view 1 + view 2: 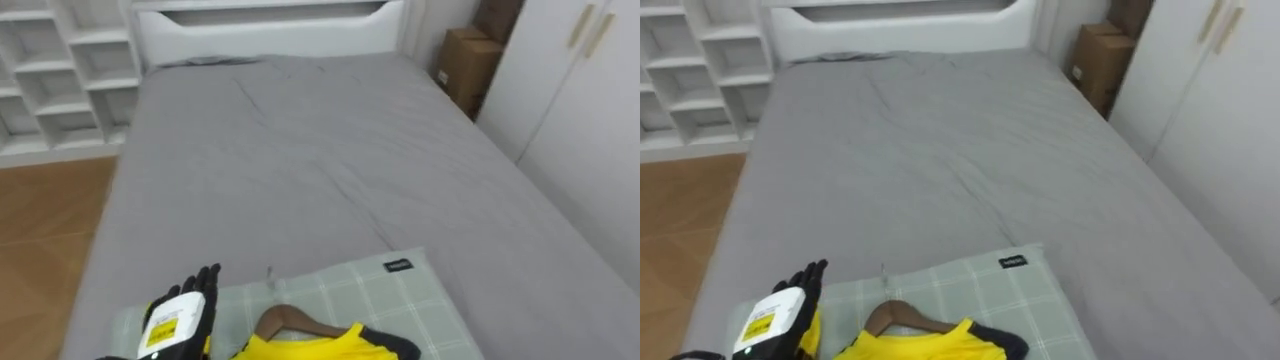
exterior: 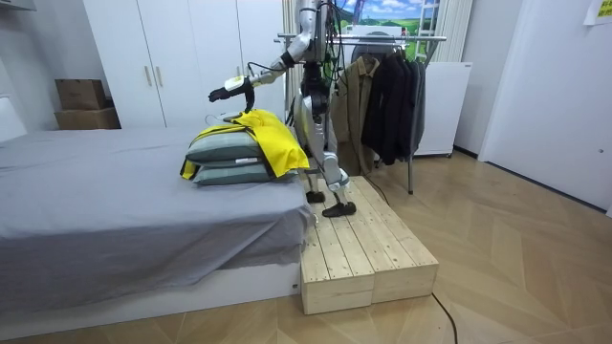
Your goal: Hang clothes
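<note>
Through the left eye, my left hand (image 1: pixel 180 315) showed at the bottom left, its black fingers straight and fanned apart, holding nothing. It hung over the near corner of a pillow (image 1: pixel 385 295), a soft, flat one in pale green check with a small black tag (image 1: pixel 398 265) sewn at its far edge. On the pillow lay the shirt (image 1: pixel 320 348), bright yellow with a dark sleeve, threaded on a curved wooden hanger (image 1: pixel 290 320) whose brown shoulder arched above the neckline; my fingers were just beside the shirt's left edge. Beyond stretched the bed (image 1: pixel 320 150), a wide grey sheet with a few shallow creases, ending at a smooth white headboard (image 1: pixel 270 30). White box shelves (image 1: pixel 60 70) stood at the left above a warm wood floor (image 1: pixel 45 220), with square cardboard boxes (image 1: pixel 465 65) and plain white wardrobe doors (image 1: pixel 580 100) at the right. The right eye gave the same layout, the hand's fingers again straight and spread beside the yellow cloth. In the room view I stood on a low platform (image 2: pixel 359 248) of pale planks at the bed's end, arm stretched out, the hand hovering clear above the shirt, which draped in loose folds over the pillow and a second one beneath it. Behind me dark coats (image 2: pixel 387 96) hung from a thin metal rack (image 2: pixel 426 38).
</note>
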Available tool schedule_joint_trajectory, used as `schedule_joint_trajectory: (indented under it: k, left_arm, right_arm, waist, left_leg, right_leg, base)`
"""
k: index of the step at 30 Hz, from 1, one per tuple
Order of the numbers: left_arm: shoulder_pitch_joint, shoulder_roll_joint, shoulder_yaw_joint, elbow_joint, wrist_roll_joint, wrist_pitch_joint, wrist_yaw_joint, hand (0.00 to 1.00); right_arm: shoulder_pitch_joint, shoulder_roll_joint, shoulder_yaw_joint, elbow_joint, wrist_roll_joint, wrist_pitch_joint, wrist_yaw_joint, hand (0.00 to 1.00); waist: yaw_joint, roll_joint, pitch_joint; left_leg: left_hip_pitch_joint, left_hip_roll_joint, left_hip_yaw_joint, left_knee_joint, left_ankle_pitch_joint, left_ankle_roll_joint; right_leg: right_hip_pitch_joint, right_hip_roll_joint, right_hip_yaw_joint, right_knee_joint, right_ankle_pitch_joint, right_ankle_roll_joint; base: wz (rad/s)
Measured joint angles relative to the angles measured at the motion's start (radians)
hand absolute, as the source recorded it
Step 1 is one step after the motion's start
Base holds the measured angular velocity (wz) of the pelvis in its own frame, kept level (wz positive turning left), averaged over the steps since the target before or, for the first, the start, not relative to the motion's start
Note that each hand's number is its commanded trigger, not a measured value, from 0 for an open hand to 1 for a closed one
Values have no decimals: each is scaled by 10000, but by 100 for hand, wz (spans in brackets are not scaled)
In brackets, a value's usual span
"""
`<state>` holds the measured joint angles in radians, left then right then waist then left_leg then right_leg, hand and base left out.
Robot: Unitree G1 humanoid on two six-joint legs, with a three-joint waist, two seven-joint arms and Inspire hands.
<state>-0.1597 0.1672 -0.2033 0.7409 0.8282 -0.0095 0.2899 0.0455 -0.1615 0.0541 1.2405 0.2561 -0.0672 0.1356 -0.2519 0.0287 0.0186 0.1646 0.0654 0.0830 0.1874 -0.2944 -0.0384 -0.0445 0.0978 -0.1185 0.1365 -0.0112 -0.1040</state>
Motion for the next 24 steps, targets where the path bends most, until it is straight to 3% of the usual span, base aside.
schedule_joint_trajectory:
  k: [1, 2, 8, 12, 15, 19, 24]
  left_arm:
    - [-62, -2, -74, -33, 18, -115, 19, 0]
    - [-67, -4, -77, -20, 68, -118, 20, 0]
    - [9, -29, -112, -3, 165, 81, -31, 0]
    - [21, -91, -316, 123, 109, 157, -284, 0]
    - [26, -396, -422, 486, 87, 228, -569, 0]
    - [45, -639, -491, 994, 86, 319, -1036, 0]
    - [46, -688, -537, 1207, -126, 388, -1496, 0]
  right_arm:
    - [45, 15, -109, 54, -5, 60, 4, 0]
    - [32, 6, -126, 59, -15, 79, 0, 0]
    - [33, -81, -401, -34, -33, 253, 120, 0]
    - [145, -87, -401, -309, -77, 260, 91, 0]
    - [163, -97, -402, -303, -68, 277, 79, 0]
    - [172, -74, -482, -288, -70, 307, 83, 0]
    - [197, -61, -488, -289, 9, 358, 85, 0]
  waist:
    - [15, -19, 23]
    - [40, -28, 19]
    - [123, 50, 22]
    - [114, 101, -18]
    - [95, 152, -69]
    - [93, 147, -71]
    - [97, 105, -83]
  left_leg:
    - [-272, 170, 196, -442, 278, -36]
    - [-377, 218, 407, -422, 409, 255]
    - [-347, -76, 517, -342, 529, 422]
    - [-356, -188, 492, -347, 539, 450]
    - [-319, -191, 460, -341, 542, 456]
    - [-333, -172, 462, -213, 544, 455]
    - [-342, -178, 461, -212, 544, 455]
  right_leg:
    - [7, -42, 108, -3, -10, 30]
    - [24, -69, 110, -1, -53, 99]
    - [72, -296, 128, -11, -230, 322]
    - [80, -342, 136, 47, -398, 372]
    - [74, -339, 165, 172, -436, 326]
    - [79, -321, 178, 172, -453, 301]
    - [80, -333, 138, 164, -484, 307]
  base:
    - [25]
    - [0]
    - [1]
    - [1]
    - [4]
    - [0]
    - [1]
